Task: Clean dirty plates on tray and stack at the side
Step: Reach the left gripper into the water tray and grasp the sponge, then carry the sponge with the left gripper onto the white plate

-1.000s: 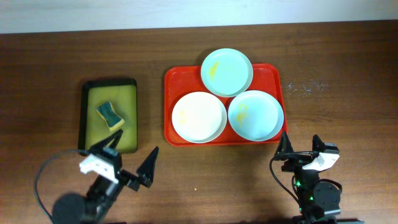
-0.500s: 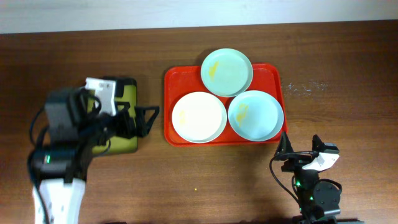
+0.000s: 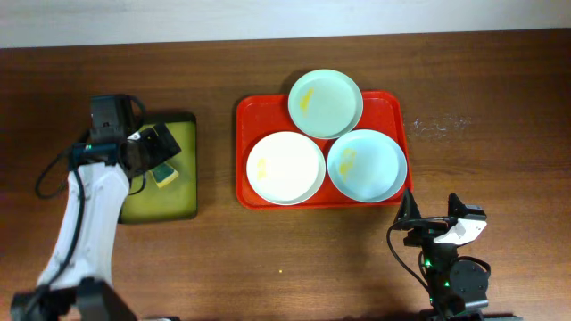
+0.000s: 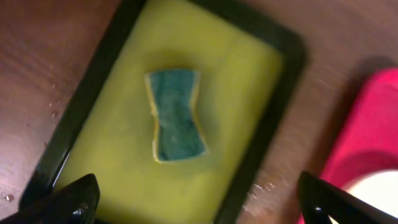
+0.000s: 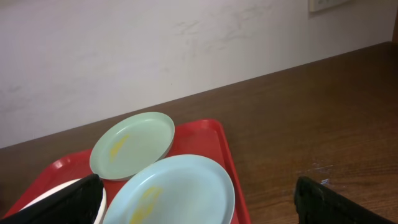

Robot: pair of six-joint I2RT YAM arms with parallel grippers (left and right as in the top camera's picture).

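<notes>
The red tray holds three plates, each with a yellow smear: a pale blue-green one at the back, a white one front left and a pale blue one front right. My left gripper hangs open over the small black-rimmed tray, apart from the plates. In the left wrist view its gripper is wide open, well above a green-and-yellow sponge. My right gripper rests open in front of the red tray's right corner. In the right wrist view the gripper faces the pale blue plate, holding nothing.
The black-rimmed tray with a yellow-green inside lies left of the red tray, with the sponge in it. Bare brown table surrounds both trays. A pale wall runs behind the table's far edge.
My left arm has swung from the table's front left up over the black-rimmed tray and now hangs above the sponge. The right arm and the plates have not moved.
</notes>
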